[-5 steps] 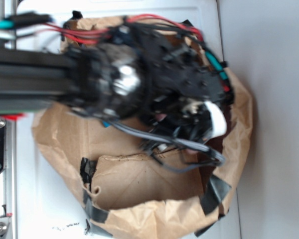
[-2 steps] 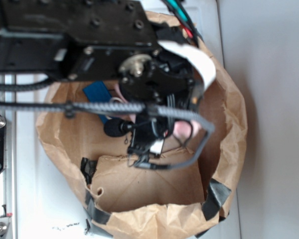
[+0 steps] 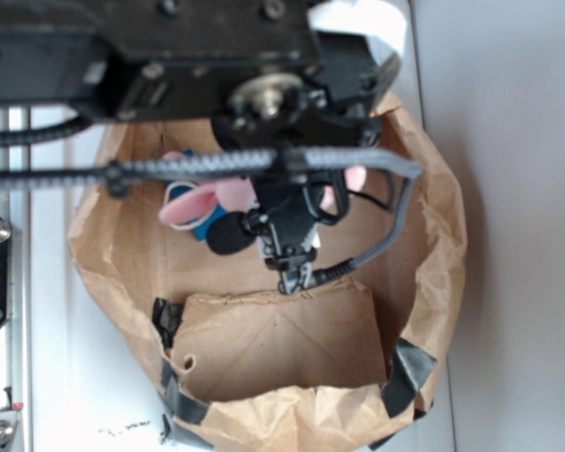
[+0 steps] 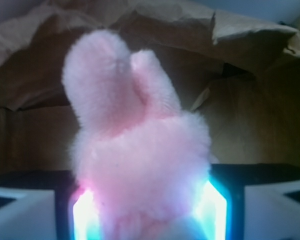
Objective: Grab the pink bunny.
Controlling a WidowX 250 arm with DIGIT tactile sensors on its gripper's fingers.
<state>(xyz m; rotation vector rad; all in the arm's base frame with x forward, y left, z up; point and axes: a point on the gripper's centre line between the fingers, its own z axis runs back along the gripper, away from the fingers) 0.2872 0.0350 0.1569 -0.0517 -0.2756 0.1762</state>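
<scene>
pink plush fills the wrist view: the pink bunny (image 4: 140, 155) sits squeezed between the two pale fingers (image 4: 85, 215), which pinch its fuzzy body from either side, its two ears pointing up toward the crumpled wall of the brown paper bag (image 4: 240, 115). from the exterior view the black arm (image 3: 169, 56) reaches over the open bag (image 3: 433, 254) on the white tabletop (image 3: 518, 188), and the bunny (image 3: 207, 198) shows partly beneath it, inside the bag, with a bit of blue just below its ear.
</scene>
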